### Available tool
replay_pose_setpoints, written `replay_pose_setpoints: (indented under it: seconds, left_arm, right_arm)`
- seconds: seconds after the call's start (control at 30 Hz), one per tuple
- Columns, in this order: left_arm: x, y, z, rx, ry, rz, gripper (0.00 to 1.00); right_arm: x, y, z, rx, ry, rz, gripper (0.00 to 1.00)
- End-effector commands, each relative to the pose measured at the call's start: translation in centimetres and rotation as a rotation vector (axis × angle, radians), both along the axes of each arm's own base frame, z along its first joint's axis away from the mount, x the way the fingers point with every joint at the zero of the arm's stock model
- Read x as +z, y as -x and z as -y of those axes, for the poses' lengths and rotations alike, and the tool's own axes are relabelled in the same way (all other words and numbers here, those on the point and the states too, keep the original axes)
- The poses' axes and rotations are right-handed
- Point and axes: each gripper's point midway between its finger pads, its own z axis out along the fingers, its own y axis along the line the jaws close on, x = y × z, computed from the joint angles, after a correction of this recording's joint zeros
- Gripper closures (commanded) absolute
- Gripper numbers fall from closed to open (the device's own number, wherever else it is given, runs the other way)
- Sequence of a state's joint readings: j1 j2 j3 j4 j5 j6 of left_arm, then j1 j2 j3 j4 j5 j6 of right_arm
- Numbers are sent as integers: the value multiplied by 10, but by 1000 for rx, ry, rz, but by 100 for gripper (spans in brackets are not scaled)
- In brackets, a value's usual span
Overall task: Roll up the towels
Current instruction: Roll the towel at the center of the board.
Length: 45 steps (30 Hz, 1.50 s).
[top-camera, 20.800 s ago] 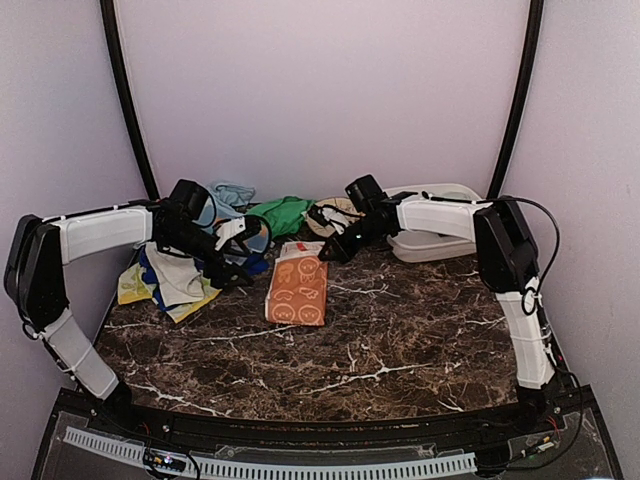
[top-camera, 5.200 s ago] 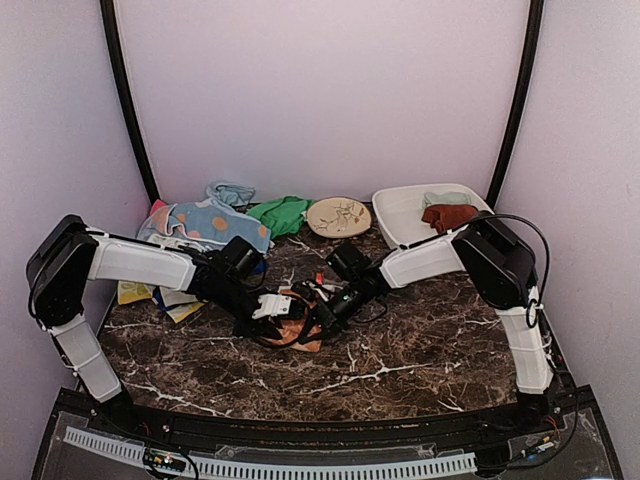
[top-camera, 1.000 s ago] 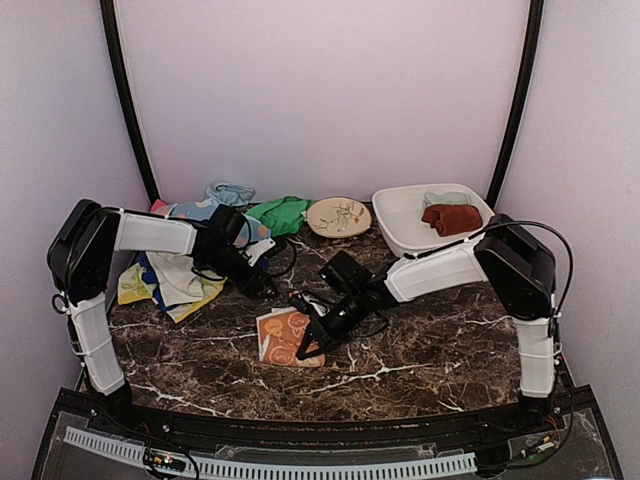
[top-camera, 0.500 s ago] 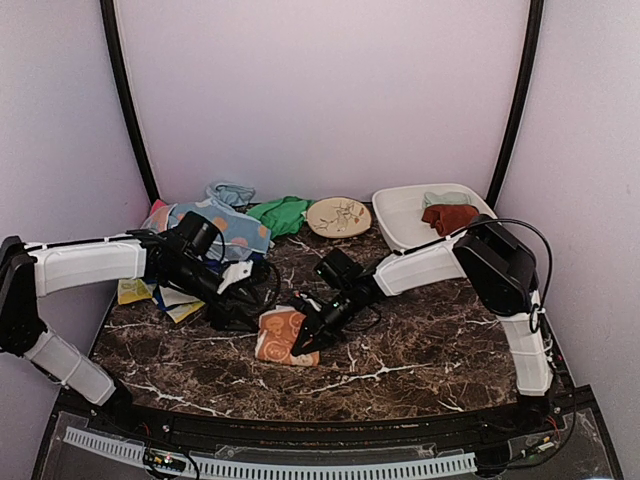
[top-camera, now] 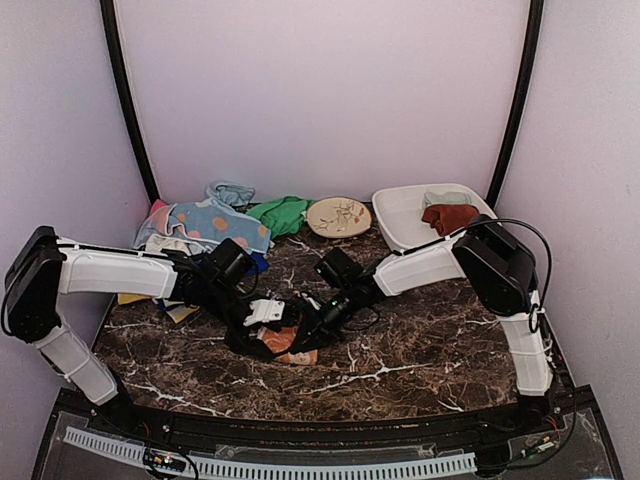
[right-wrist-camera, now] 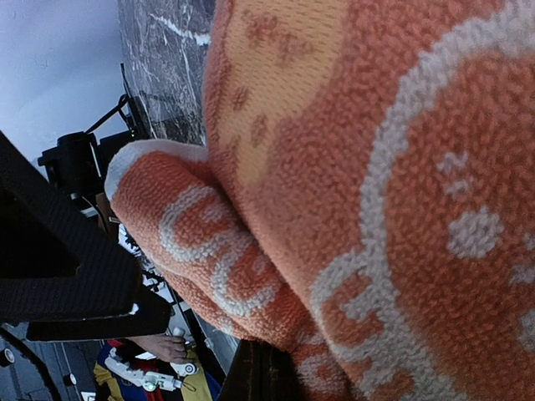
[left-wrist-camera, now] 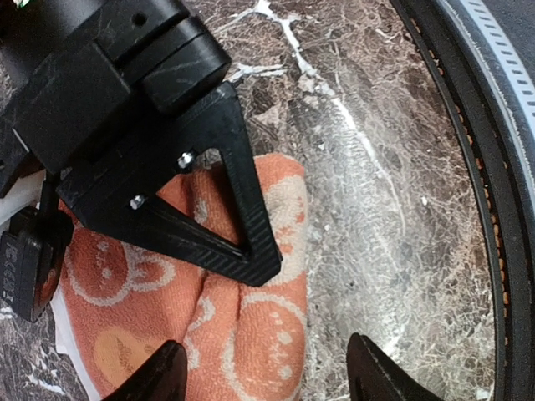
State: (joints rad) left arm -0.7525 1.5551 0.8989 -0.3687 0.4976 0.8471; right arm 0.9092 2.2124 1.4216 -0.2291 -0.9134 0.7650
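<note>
An orange towel with cream pattern lies partly rolled on the marble near the front centre. My right gripper is shut on its edge. In the right wrist view the towel fills much of the frame and two dark fingers show. In the left wrist view a black triangular finger of the right gripper lies on the towel. My left gripper is open just above the towel, and it meets the right gripper in the top view.
A light blue towel with orange dots and a green towel lie at the back left. A round cream plate stands behind. A white tub at the back right holds a dark red towel.
My left gripper has swung right and forward onto the orange towel. The right gripper has stayed at the towel, which now looks more bunched between the two grippers.
</note>
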Motion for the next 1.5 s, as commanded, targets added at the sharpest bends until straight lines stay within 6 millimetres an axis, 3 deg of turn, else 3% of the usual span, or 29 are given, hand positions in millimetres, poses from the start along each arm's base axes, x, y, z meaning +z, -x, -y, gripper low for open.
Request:
replay_pose_setpoints:
  seconds: [0.0, 0.2, 0.3, 0.37, 0.5, 0.6, 0.63, 0.7, 0.9, 1.07, 1.2, 1.3, 1.4, 1.47]
  left_arm:
    - [-22, -6, -4, 18, -48, 38, 34]
    - [-38, -16, -8, 56, -104, 48, 39]
    - [-43, -16, -9, 70, -123, 27, 47]
    - [-47, -13, -10, 78, -140, -4, 60]
    - [-50, -10, -13, 118, -161, -110, 87]
    - [-45, -11, -16, 158, -140, -211, 94]
    - [-44, -12, -17, 169, -136, -252, 95]
    - [-44, -12, -20, 189, -141, -343, 95]
    - [-43, -20, -26, 243, -158, -562, 95]
    - [-47, -29, -27, 270, -195, -679, 95]
    - [-44, -34, -25, 282, -182, -793, 96]
    - [-47, -39, -27, 295, -198, -839, 96]
    - [-49, -43, -28, 310, -202, -875, 96]
    - [-50, -44, -27, 316, -206, -889, 96]
  right_arm:
    - [-29, -7, 9, -59, 82, -17, 100]
    - [-26, -10, 6, -77, 63, -29, 100]
    - [-25, -11, 6, -95, 49, -37, 100]
    - [-20, -13, 3, -108, 11, -35, 100]
    - [-7, -27, 7, -168, -50, 24, 87]
    - [7, -42, 13, -213, -104, 139, 76]
    - [20, -48, 13, -226, -135, 197, 71]
    - [27, -54, 24, -250, -156, 297, 65]
    - [48, -65, 53, -256, -173, 690, 60]
    - [57, -27, 73, -49, -128, 1281, 54]
    - [59, -10, 68, 175, 17, 1640, 50]
    - [62, 6, 50, 372, 97, 1874, 49]
    - [49, 20, 33, 601, 185, 2072, 49]
    - [41, 19, 26, 698, 236, 2191, 49]
